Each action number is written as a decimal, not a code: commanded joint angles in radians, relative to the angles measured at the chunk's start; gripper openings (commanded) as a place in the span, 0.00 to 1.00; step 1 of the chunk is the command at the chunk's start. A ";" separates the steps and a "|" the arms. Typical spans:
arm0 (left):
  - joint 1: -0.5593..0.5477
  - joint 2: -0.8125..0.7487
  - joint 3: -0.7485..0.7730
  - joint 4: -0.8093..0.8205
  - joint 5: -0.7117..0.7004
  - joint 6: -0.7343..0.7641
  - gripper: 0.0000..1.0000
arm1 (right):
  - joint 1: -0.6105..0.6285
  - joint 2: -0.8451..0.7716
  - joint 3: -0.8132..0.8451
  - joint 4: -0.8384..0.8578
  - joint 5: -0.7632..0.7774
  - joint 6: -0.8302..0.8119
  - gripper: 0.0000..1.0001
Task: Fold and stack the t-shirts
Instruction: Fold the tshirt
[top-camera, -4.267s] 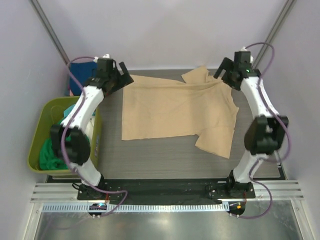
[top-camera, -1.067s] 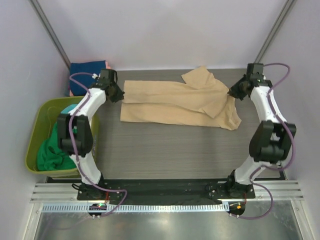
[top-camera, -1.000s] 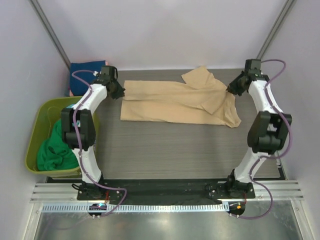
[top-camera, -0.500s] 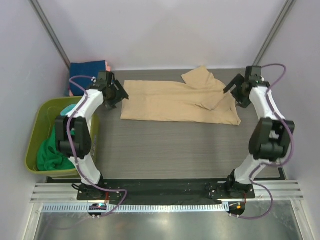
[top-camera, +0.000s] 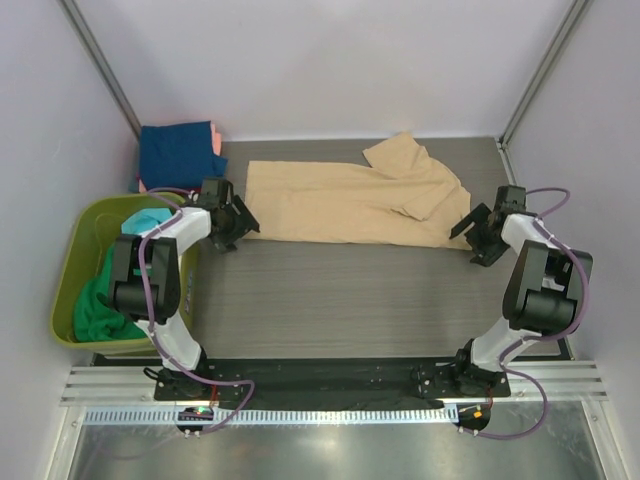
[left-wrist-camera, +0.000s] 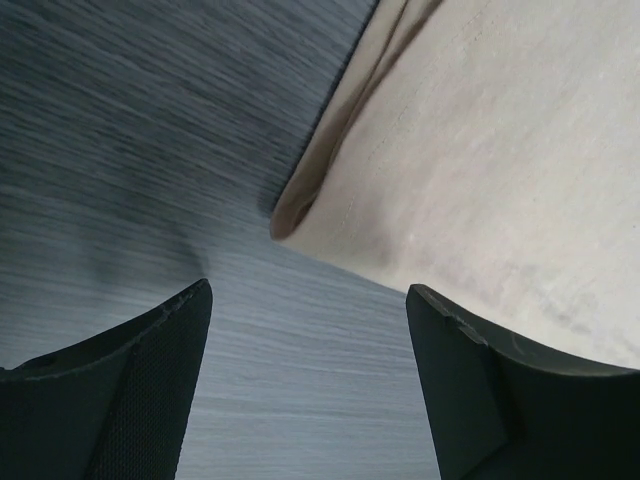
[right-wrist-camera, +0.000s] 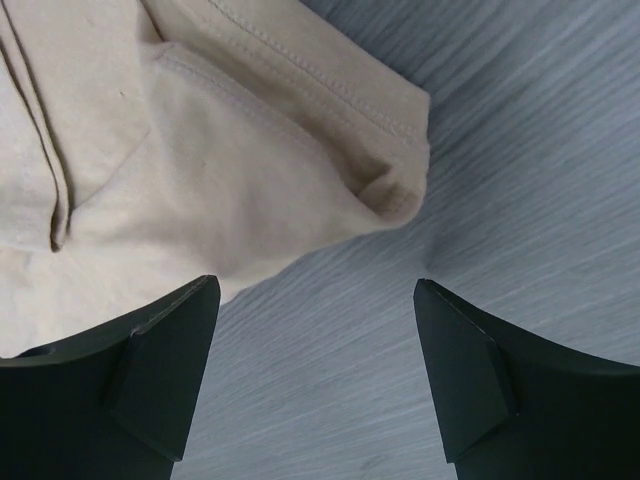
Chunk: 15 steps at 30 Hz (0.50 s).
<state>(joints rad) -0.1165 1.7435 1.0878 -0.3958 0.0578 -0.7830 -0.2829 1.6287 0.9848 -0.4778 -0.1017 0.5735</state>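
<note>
Left pincer (top-camera: 238, 231) and right pincer (top-camera: 468, 243) gape empty, having released the tan t-shirt (top-camera: 350, 200), apparently halved; more folds remain.

Dark grey wood-grain tabletop (top-camera: 330, 300). Large tan cloth t-shirt (top-camera: 340, 205), folded into long band, lies flat on it, one sleeve jutting from far edge. Folded navy blue tee (top-camera: 178, 152) left of tan shirt, its support unclear.

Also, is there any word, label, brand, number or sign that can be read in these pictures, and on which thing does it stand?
None: no text can be read in any view.
tan t-shirt: plain cloth and seams only, no print or tag showing.
navy t-shirt and olive-green bin: no marking visible.
small parts below the arm bases: too small to tell.
</note>
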 joint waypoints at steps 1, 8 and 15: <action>-0.003 0.007 0.001 0.090 0.005 -0.024 0.79 | -0.004 0.017 0.014 0.100 -0.016 -0.004 0.84; -0.017 0.056 -0.006 0.115 -0.024 -0.047 0.73 | -0.007 0.115 0.018 0.169 -0.016 0.031 0.52; -0.045 0.165 0.059 0.147 -0.024 -0.061 0.28 | -0.007 0.187 0.041 0.205 -0.024 0.035 0.18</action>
<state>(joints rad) -0.1448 1.8412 1.1202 -0.2726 0.0387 -0.8391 -0.2928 1.7649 1.0142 -0.3038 -0.1368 0.6033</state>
